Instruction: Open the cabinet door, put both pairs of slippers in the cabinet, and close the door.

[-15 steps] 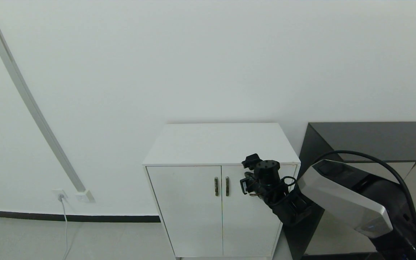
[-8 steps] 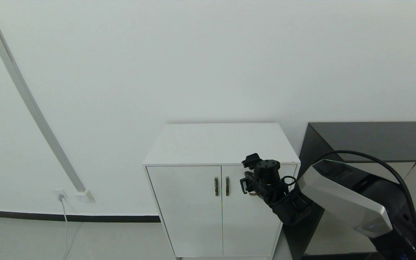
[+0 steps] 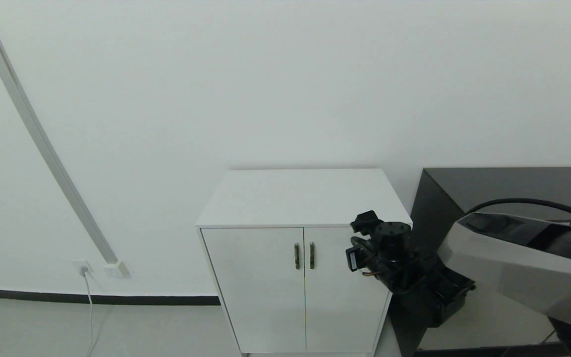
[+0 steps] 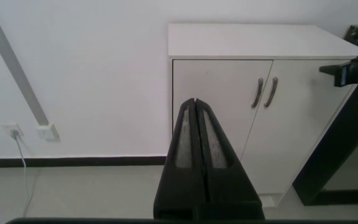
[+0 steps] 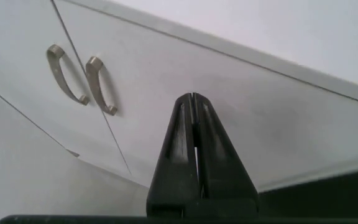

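Note:
The white cabinet (image 3: 300, 198) stands against the wall with both doors closed. Its two metal handles (image 3: 297, 256) (image 3: 312, 256) sit side by side at the centre seam. My right gripper (image 3: 360, 250) hovers in front of the right door (image 3: 340, 302), to the right of the handles. In the right wrist view it (image 5: 192, 99) is shut with nothing in it, close to the door panel (image 5: 241, 106), with the handles (image 5: 101, 87) off to one side. My left gripper (image 4: 194, 102) is also shut and empty, held well back from the cabinet (image 4: 222, 81).
A dark grey unit (image 3: 513, 191) stands right beside the cabinet's right side. On the wall to the left are a socket (image 3: 82, 269) with a hanging cable and a slanted conduit (image 3: 42, 144). Bare floor (image 3: 92, 327) lies left of the cabinet.
My right arm has drawn to the right, so its gripper is farther from the door handles. The cabinet doors stay closed.

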Robot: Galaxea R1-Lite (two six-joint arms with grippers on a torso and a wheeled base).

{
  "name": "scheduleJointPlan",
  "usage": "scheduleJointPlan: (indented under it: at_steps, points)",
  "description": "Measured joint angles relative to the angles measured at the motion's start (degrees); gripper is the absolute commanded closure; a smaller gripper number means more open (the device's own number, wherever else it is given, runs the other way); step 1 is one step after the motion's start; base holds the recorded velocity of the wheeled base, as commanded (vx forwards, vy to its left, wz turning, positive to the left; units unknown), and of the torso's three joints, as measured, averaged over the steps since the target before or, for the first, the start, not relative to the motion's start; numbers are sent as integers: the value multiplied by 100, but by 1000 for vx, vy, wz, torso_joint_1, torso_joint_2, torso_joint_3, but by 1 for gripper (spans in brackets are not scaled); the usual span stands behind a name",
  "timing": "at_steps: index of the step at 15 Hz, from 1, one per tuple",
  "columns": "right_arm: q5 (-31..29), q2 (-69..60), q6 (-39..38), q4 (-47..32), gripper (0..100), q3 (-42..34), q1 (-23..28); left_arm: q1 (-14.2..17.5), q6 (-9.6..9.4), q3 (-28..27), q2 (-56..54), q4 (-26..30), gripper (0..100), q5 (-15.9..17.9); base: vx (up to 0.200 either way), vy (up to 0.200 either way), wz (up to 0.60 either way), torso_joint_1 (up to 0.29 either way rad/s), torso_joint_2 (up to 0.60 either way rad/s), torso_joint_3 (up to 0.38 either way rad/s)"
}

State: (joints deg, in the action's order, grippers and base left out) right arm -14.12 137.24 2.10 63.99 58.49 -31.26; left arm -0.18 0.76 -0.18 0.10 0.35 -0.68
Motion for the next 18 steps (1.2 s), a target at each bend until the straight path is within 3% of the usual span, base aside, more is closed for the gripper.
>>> scheduleJointPlan:
  at_steps: [4,10,14,18]
  points:
    - [-323,-974,0,452,100,-1232,174,0,0,0,0,0,100,0,0,0,0,0,0,0]
    - [-877,-1734,0,1914,100,-2729,747,0,2,0,0,-2,100,0,0,0,0,0,0,0]
    - [-909,-2423,0,2066,100,-3730,1343,0,0,0,0,0,100,2,0,0,0,0,0,0]
    - [-906,-3380,1,2050,100,-4679,1560,0,2,0,0,0,100,0,0,0,0,0,0,0]
